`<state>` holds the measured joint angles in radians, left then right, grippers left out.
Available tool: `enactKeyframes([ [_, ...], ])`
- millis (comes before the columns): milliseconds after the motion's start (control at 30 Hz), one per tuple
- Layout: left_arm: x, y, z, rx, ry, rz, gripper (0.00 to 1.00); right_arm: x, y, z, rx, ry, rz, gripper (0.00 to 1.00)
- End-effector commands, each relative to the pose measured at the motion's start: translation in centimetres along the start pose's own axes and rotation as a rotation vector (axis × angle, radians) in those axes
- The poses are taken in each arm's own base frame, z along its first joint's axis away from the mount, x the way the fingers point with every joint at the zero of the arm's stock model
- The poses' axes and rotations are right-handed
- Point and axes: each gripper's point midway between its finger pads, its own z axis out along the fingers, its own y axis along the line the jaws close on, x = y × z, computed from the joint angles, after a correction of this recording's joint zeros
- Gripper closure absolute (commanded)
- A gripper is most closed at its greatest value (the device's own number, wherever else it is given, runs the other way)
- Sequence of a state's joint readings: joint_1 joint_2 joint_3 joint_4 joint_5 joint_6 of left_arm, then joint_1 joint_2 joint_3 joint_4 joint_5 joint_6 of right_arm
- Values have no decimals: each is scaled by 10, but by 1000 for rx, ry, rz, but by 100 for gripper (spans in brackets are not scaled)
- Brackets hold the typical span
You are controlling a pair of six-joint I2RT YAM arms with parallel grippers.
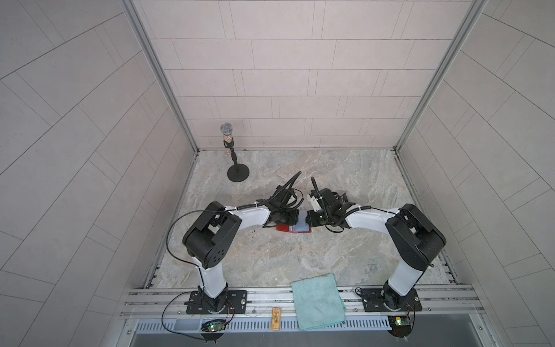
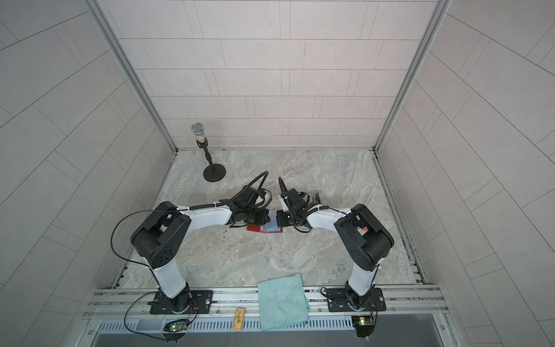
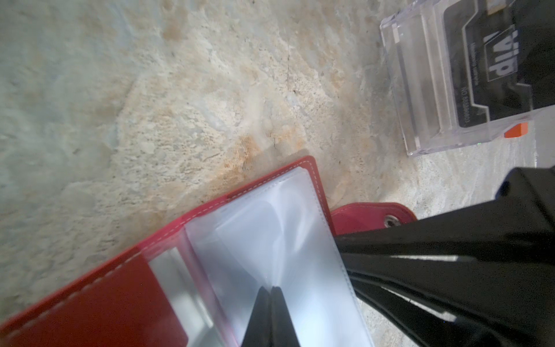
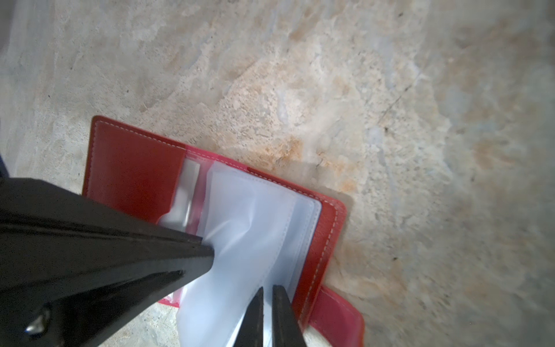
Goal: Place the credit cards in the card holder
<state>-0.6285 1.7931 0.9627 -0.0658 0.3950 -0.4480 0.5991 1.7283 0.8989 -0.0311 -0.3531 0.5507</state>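
The red card holder (image 1: 285,228) (image 2: 255,228) lies open mid-table, its clear sleeves (image 3: 270,240) (image 4: 246,228) fanned upward. My left gripper (image 3: 271,290) (image 1: 295,217) is shut, pinching one sleeve, and creases run out from its tips. My right gripper (image 4: 268,288) (image 1: 309,218) meets the holder from the opposite side. Its jaws are nearly together on a sleeve's outer edge, beside the snap tab (image 4: 336,315). One black credit card (image 3: 492,66) with white lettering stands in a clear plastic box (image 3: 420,90) past the holder. No card shows in the sleeves.
A microphone on a round stand (image 1: 237,174) is at the back left. A teal cloth (image 1: 318,302) hangs over the front rail, with a small wooden tag (image 1: 275,321) beside it. A small orange block (image 3: 516,130) sits by the clear box.
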Motion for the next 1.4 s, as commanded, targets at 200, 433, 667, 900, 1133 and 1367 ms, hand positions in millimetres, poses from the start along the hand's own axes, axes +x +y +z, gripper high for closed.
enactKeyframes([
  [200, -14, -7, -28, 13, -115, 36, 68, -8, 10, 5, -32, -4, -1, 85],
  [433, -22, 4, -51, -66, -214, 42, 67, -13, 22, 8, -75, -13, -7, 83],
  [667, -28, 23, -74, -162, -308, 14, 66, -16, 39, 17, -133, 1, -25, 79],
  [900, -29, 25, -76, -149, -312, 1, 66, -14, 58, 29, -175, 29, -51, 75],
  [1133, -26, 29, -70, -156, -296, -16, 68, -8, 47, 39, -115, 49, -44, 73],
  [1367, -14, 30, -29, -44, -145, -132, 82, -5, 42, 43, -90, 57, -41, 78],
])
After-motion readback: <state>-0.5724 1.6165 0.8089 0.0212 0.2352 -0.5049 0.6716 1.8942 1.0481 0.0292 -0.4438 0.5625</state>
